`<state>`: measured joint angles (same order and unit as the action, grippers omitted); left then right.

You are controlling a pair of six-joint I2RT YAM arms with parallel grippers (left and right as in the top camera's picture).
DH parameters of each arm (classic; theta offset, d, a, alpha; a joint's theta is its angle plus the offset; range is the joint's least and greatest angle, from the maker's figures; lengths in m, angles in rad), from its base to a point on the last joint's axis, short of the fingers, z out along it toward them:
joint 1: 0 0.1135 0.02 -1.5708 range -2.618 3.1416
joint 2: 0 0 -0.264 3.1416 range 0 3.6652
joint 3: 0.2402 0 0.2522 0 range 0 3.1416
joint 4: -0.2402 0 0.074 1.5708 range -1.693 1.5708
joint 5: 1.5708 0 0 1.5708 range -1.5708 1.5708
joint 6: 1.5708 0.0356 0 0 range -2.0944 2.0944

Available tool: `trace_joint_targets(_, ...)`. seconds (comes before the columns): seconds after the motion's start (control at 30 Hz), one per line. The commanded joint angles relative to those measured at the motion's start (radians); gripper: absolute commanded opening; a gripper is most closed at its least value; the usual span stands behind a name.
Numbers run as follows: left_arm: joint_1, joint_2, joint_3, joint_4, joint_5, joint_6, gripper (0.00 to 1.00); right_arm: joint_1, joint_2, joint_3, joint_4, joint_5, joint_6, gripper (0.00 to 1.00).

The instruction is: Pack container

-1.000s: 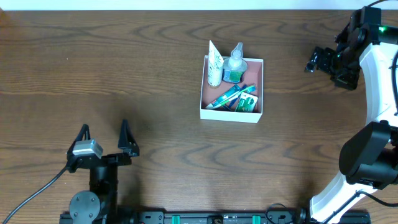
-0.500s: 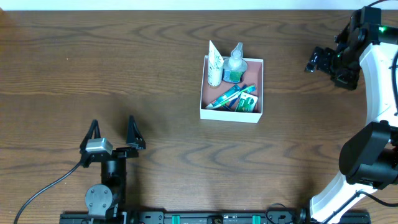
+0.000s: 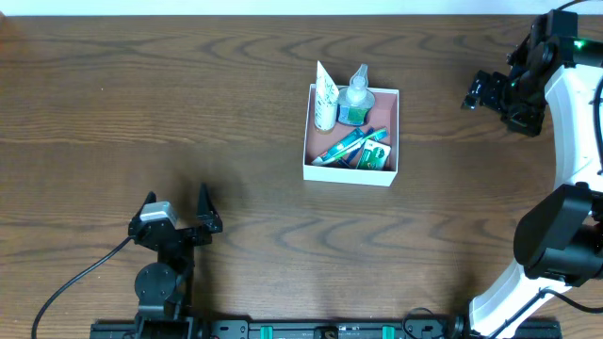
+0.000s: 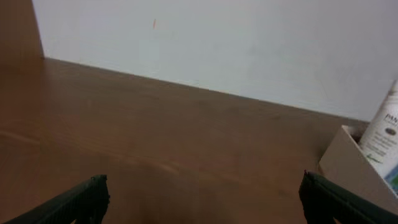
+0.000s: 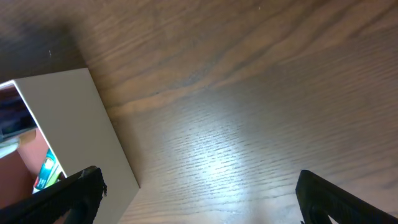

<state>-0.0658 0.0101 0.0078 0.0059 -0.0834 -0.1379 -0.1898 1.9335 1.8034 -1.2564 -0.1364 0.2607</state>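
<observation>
The container (image 3: 349,173) sits mid-way across the tabletop (image 3: 188,94), loaded with toiletries (image 3: 360,147), while the left gripper (image 3: 176,198) and right gripper (image 3: 474,89) hang well apart from it, fingers wide and empty; a low arm sweep could topple the tube (image 3: 325,94) and bottle (image 3: 356,94) projecting above its rim.

The overhead view is evenly lit and sharp, with faint shadows on the desk (image 3: 236,113). A pale glare patch lies on the wood in the right wrist view; the left wrist view is soft

Left pincer (image 3: 176,195) splayed wide (right pincer (image 3: 475,89) too).
</observation>
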Motion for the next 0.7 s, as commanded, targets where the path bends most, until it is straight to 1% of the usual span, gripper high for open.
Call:
trace_joint_targets(0.0,0.006,-0.009,-0.004,-0.076,-0.002,-0.006,0.98,-0.006,0.004,0.005,0.0,0.006,0.012,0.99)
trace_joint_targets(0.2,0.014,-0.009,-0.004,-0.072,-0.002,-0.006,0.98,-0.006,0.004,0.005,0.0,0.006,0.012,0.99)
trace_joint_targets(0.43,0.071,-0.008,-0.004,-0.072,-0.002,-0.006,0.98,-0.006,0.004,0.005,0.0,0.006,0.012,0.99)
trace_joint_targets(0.67,0.07,-0.006,-0.004,-0.072,-0.002,-0.006,0.98,-0.006,0.004,0.005,0.0,0.006,0.012,0.99)
